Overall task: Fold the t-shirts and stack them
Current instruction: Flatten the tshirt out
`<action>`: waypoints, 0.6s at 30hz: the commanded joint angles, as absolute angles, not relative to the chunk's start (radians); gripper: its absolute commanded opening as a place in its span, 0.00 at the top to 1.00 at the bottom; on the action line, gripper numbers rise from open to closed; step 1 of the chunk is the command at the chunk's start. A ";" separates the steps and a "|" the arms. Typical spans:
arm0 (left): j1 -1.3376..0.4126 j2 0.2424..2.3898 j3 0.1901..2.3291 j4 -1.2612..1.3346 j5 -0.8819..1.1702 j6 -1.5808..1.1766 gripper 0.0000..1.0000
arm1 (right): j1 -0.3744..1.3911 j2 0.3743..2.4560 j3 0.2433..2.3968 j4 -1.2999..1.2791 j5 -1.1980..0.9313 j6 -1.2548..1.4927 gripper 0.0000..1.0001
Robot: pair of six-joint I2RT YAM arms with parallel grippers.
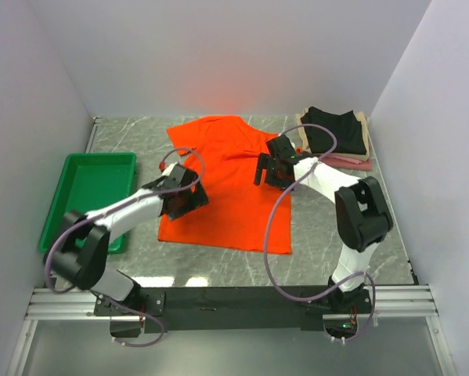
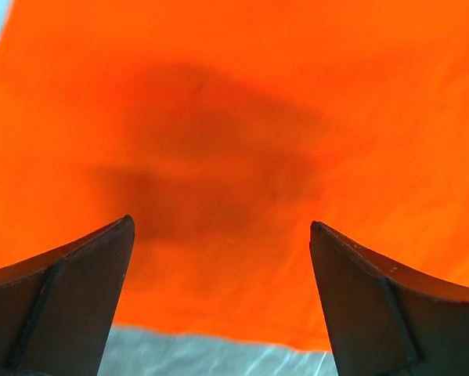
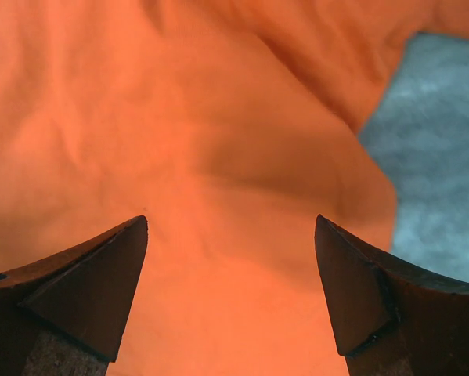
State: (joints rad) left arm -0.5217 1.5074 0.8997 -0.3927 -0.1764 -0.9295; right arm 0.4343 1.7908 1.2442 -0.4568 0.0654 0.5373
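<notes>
A large bright orange t-shirt [image 1: 232, 182] lies spread on the grey marble table, partly folded. My left gripper [image 1: 179, 196] hovers over its left edge, jaws wide open with nothing between them; in the left wrist view the orange cloth [image 2: 234, 141] fills the frame and its hem meets the table at the bottom, with my left gripper [image 2: 221, 229] open above it. My right gripper [image 1: 272, 168] is open over the shirt's right side near the sleeve. The right wrist view shows wrinkled orange cloth [image 3: 203, 141] below the empty right gripper [image 3: 231, 221]. Folded black, beige and pink t-shirts [image 1: 337, 135] are stacked at back right.
A green plastic tray [image 1: 71, 205] sits at the table's left side, empty. White walls close in the table on three sides. Bare marble [image 3: 438, 141] shows right of the sleeve in the right wrist view. Purple cables loop off both arms.
</notes>
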 commanded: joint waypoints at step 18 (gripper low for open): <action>-0.805 1.344 0.503 -0.231 0.075 -1.167 0.01 | 0.580 2.218 1.728 -0.624 0.022 0.488 0.09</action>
State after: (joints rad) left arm -0.6857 1.2755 0.5716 -0.2729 -0.1032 -1.1145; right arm 0.5526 2.1429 1.6226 -0.5808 0.0650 0.5205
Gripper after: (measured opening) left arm 0.994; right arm 0.914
